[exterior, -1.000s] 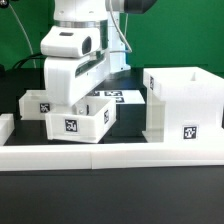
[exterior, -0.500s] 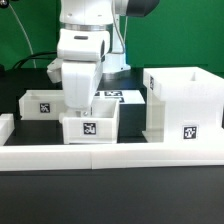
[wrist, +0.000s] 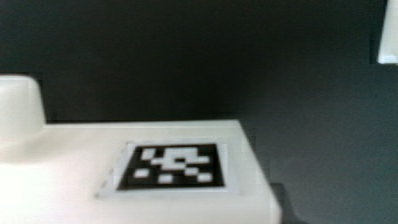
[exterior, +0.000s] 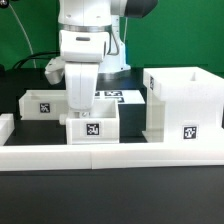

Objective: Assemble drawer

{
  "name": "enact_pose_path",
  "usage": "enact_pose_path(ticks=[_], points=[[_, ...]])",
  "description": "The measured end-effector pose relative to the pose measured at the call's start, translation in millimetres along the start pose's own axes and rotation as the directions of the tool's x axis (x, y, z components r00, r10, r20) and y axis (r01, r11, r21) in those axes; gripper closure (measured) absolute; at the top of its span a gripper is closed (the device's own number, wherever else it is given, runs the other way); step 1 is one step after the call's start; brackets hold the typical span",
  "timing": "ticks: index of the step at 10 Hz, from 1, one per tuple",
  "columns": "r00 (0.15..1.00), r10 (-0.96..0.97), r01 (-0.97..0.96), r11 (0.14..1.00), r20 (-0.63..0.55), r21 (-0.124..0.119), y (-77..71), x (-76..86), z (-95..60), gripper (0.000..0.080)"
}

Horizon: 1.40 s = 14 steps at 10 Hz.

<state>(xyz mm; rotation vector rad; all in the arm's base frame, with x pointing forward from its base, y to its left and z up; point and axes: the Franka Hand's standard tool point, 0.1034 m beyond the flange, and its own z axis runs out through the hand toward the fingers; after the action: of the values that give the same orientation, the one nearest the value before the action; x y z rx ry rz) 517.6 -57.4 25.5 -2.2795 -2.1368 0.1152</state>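
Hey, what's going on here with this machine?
A robot arm is assembling loose white plastic parts. Its hand reaches down into a small white open-topped tray near the long white rail; it grips the tray. The large white box-shaped shell stands apart on the exterior view's right, and a second small tray waits on that view's left.

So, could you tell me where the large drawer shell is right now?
The shell stands on the exterior view's right, behind the white rail; the nearer small tray sits apart toward that view's left.
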Motion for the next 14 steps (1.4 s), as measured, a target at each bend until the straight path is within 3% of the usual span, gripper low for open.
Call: enact_pose_path(ticks=[5, 6, 8, 12, 14], points=[[1.000, -0.019, 0.019, 1.000, -0.014, -0.014, 14.8, 22.0, 2.4, 0.0758], [1.000, -0.015, 0.015, 0.999, -0.015, -0.045, 16.6, 20.2, 2.6, 0.0758], [1.000, -0.011, 0.010, 0.998, -0.016, -0.070, 16.4, 19.6, 4.3, 0.0758], [0.997, -0.077, 0.077, 0.994, 0.008, -0.078, 21.8, 37.7, 2.8, 0.0758], [0.993, -0.118, 0.119, 0.991, 0.024, -0.066, 23.0, 45.9, 7.6, 0.0758]])
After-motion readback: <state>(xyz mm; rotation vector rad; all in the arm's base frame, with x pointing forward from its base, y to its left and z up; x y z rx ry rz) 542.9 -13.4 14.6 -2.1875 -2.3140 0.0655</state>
